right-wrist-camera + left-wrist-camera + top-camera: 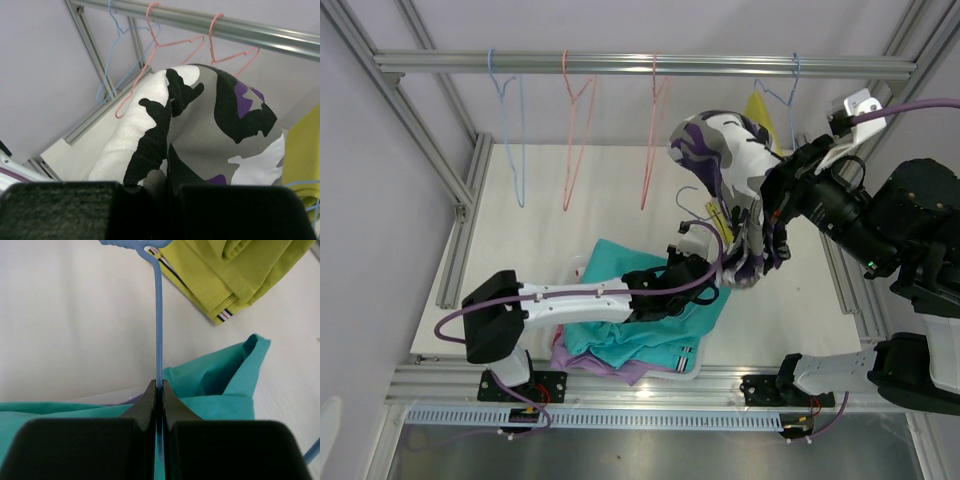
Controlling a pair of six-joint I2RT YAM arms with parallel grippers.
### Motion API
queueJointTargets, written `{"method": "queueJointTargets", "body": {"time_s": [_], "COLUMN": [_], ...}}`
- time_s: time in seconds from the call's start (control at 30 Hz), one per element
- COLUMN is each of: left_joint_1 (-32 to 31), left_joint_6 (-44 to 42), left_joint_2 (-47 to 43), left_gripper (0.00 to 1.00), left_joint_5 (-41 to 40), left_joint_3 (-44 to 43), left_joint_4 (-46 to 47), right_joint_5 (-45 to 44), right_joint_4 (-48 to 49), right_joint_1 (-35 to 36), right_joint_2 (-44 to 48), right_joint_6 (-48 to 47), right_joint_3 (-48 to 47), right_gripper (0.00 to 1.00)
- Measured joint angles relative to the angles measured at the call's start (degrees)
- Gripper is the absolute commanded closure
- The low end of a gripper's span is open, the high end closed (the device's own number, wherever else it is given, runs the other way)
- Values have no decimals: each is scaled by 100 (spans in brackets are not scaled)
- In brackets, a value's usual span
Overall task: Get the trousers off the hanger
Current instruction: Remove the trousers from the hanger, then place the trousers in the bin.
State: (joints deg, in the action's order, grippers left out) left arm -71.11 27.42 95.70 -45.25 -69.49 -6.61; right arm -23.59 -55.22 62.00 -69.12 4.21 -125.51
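The left arm reached low from its base across the white worktop, stretched almost level above the pile of clothes. Its fingers were pressed together on the stem of a thin blue wire hanger, which ran straight away from them. The right arm was lifted high and bent in toward the centre. Its fingers were clamped on a fold of the purple, white and black camouflage cloth trousers. These trousers hung in the air from that grip, bunched in a rounded bulge above the worktop and just below the metal rail.

Under the left arm lay the folded teal cloth trousers, with the lilac cloth trousers showing beneath their near edge. The mustard yellow cloth trousers with striped cuffs lay beyond the end of the held hanger, partly hidden behind the camouflage pair in the top view. One bare blue wire hanger and two bare pink wire hangers hung from the rail to the left, well apart from both arms.
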Motion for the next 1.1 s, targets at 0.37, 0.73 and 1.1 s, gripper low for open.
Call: {"method": "queueJointTargets", "body": {"time_s": [0.37,0.73,1.1], "left_joint_1": [-2,-24,-46], "left_joint_6": [9,55,59], "left_joint_2": [-557,-1816,-2717], "left_gripper": [99,99,99], "left_joint_5": [-13,-2,15], "left_joint_3": [540,361,341], "left_joint_4": [9,-951,-1967], "right_joint_5": [-151,-708,-1086], "right_joint_4": [227,-103,-57], "right_joint_1": [52,68,79], "right_joint_2": [96,807,1598], "right_joint_6": [-103,-387,-514], "right_joint_3": [-127,-127,374], "right_gripper": [100,100,100]}}
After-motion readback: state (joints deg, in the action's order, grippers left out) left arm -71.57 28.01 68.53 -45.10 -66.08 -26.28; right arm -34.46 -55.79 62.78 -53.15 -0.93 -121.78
